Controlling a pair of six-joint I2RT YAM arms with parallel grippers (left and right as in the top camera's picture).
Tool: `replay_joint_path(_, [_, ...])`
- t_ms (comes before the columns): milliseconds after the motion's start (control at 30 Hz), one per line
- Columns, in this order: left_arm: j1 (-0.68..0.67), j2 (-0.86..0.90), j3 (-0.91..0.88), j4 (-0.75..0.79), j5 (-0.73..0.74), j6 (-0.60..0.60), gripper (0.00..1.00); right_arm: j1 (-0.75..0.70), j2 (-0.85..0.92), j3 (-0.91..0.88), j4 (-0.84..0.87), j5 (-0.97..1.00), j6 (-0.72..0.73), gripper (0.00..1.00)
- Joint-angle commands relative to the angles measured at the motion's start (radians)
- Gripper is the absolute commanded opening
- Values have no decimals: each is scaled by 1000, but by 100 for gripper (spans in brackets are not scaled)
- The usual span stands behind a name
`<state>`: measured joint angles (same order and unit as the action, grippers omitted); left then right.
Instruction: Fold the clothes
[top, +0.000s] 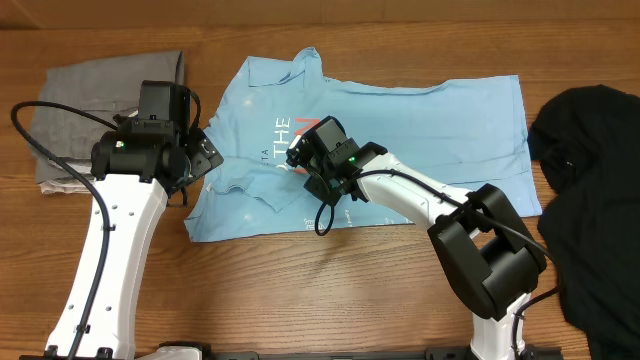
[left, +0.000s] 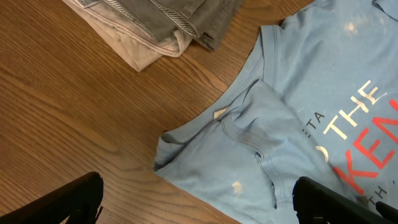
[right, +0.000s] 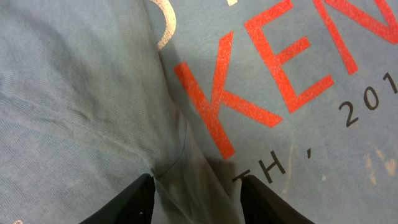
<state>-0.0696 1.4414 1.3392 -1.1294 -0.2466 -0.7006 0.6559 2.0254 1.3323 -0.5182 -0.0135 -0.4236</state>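
Judged at an early fold of the light blue T-shirt (top: 420, 130), lying directly beneath the right gripper (right: 196, 200), jaws part-spread astride a raised crease by the red lettering (right: 261, 93), nothing pinched. Left gripper (left: 202, 199) spread wide, empty, above the shirt's rumpled edge. Next, by judgement: close on a hem, lift, carry across; black garment (top: 590, 180), well beyond the right gripper, not yet folded.

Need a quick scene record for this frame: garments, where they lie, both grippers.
t-shirt: light blue, spread mid-table, lettering up, wrinkled
black garment: bunched at the right edge, unfolded
grey trousers: folded, far left, on a beige garment
left gripper: open, over the shirt's left edge, holding nothing
right gripper: open, low over the lettering, a crease between the jaws
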Motion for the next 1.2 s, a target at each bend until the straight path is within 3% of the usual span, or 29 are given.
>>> replay_joint_path(0, [4, 4, -1, 4, -7, -2, 100, 2, 0, -3, 0, 13, -12, 49])
replay_joint_path(167, [4, 4, -1, 4, -7, -3, 100, 2, 1, -5, -8, -18, -11, 41])
replay_joint_path(767, [4, 4, -1, 4, -7, -3, 100, 2, 33, -17, 2, -29, -10, 41])
replay_joint_path(900, [4, 4, -1, 4, -7, -3, 100, 2, 32, -14, 18, -29, 35, 30])
replay_joint_path(1167, [4, 4, -1, 4, -7, -3, 100, 2, 29, -14, 17, -29, 39, 25])
